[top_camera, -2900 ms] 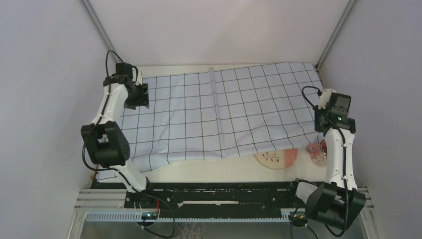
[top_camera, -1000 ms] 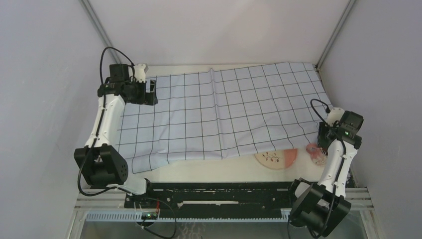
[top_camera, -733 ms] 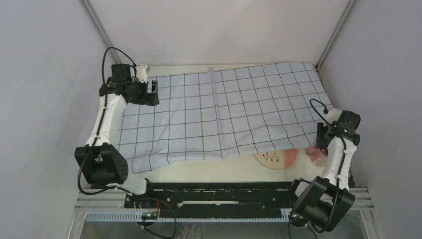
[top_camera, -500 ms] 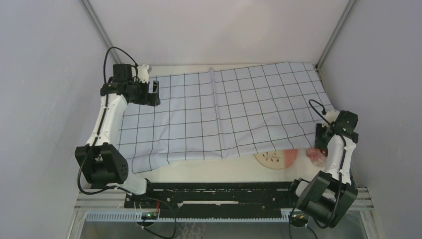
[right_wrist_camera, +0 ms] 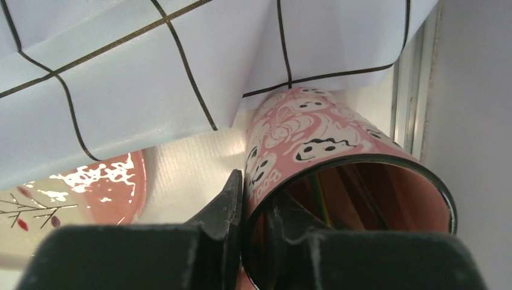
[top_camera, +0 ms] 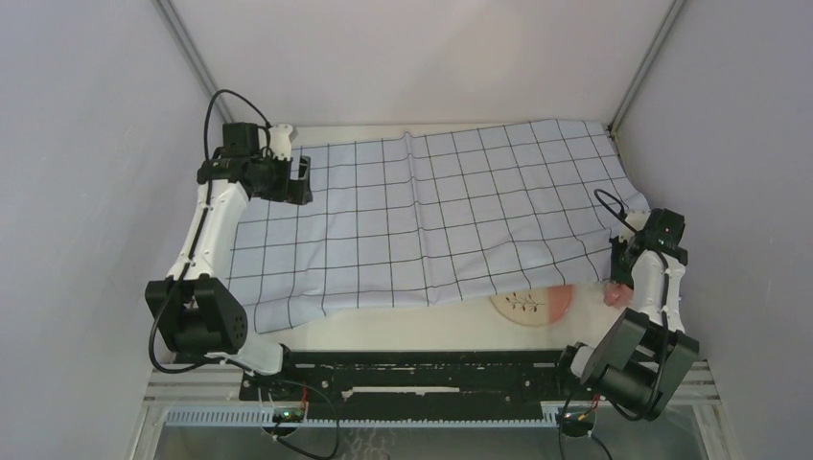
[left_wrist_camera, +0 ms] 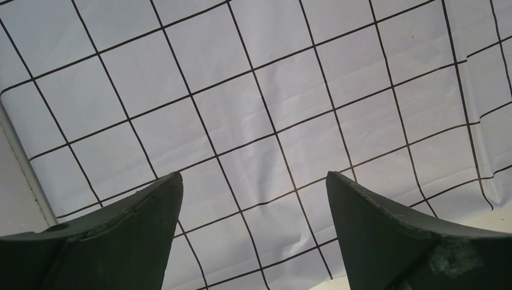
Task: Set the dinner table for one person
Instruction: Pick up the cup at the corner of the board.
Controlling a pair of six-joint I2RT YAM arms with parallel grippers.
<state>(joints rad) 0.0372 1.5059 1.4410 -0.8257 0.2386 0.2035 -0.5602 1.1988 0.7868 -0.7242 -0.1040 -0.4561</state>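
The cream-white dinner table (top_camera: 403, 328) is mostly covered by a pale-blue gridded cloth (top_camera: 431, 216). At the near right stands a pink cup (top_camera: 610, 294) printed with cartoon faces (right_wrist_camera: 326, 142), partly under the cloth's edge. My right gripper (right_wrist_camera: 256, 202) is shut on the cup's wall, one finger outside and one inside the rim. Thin sticks show inside the cup. A pink-rimmed plate (top_camera: 533, 303) lies half under the cloth just left of the cup. My left gripper (top_camera: 299, 182) hangs open above the cloth's far left part (left_wrist_camera: 241, 109), with nothing between its fingers.
The enclosure's right wall and a metal rail (right_wrist_camera: 416, 90) run close beside the cup. The cloth's front edge (top_camera: 383, 302) lies lifted and wavy. A bare strip of table (left_wrist_camera: 12, 193) shows past the cloth's front hem.
My right gripper came down and toward the near edge to the cup and closed on its rim. My left gripper drifted slightly right over the cloth, still open.
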